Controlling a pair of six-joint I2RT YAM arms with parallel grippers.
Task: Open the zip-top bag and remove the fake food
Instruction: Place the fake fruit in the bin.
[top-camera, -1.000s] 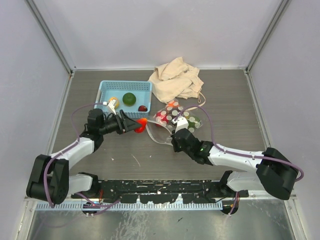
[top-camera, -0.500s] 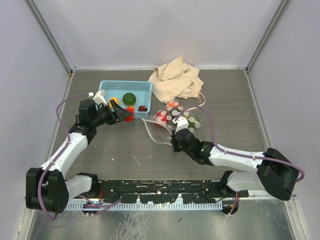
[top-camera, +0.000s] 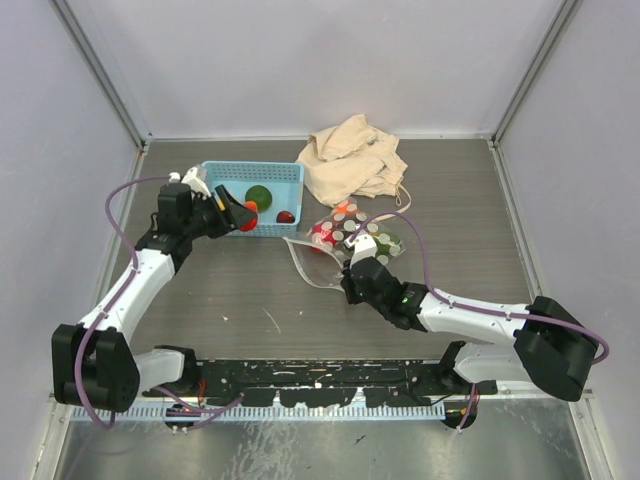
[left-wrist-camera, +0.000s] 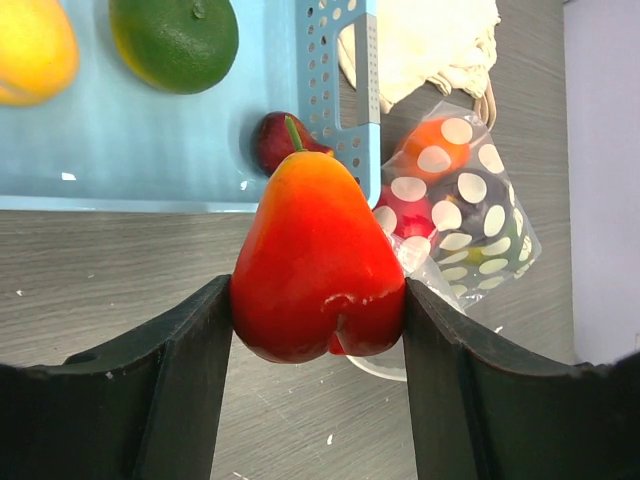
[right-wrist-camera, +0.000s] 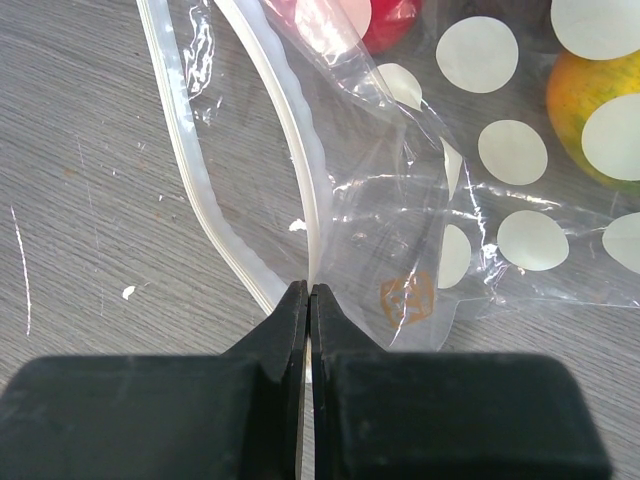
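- The left gripper (top-camera: 238, 214) has swung away from the bag mouth to the light blue perforated plastic basket (top-camera: 250, 167), carrying a glossy red-orange pear-shaped plastic fruit (left-wrist-camera: 316, 250).
- The right gripper (top-camera: 348, 286) has not shifted. The clear polka-dotted zip-top bag (top-camera: 360, 242) lies where it lay, on the grey wood-grain table (top-camera: 230, 300) just right of the basket, with its mouth gaping leftward.
- We judge that one more piece is out and close to release. A round green fruit (top-camera: 259, 197), a yellow piece (left-wrist-camera: 35, 45) and a dark maroon piece (top-camera: 286, 216) already sit in the basket. Several pieces remain bagged, so the task is only partway done.
- The left wrist view shows what the top view hides: both fingers bear on the pear-shaped fruit's flanks, clamping it. The fruit hangs at the basket's near wall, and we cannot tell whether it has cleared that wall.
- The right wrist view alone shows those fingers pressed together, pinching the white zip strip (right-wrist-camera: 300, 140) and the film beside it. It also shows a red piece (right-wrist-camera: 390, 20) and an orange-yellow piece (right-wrist-camera: 590, 110) behind the dots.
- Only the top view shows both arms at once, and the beige cloth bag (top-camera: 350, 160) touching the basket's far corner.
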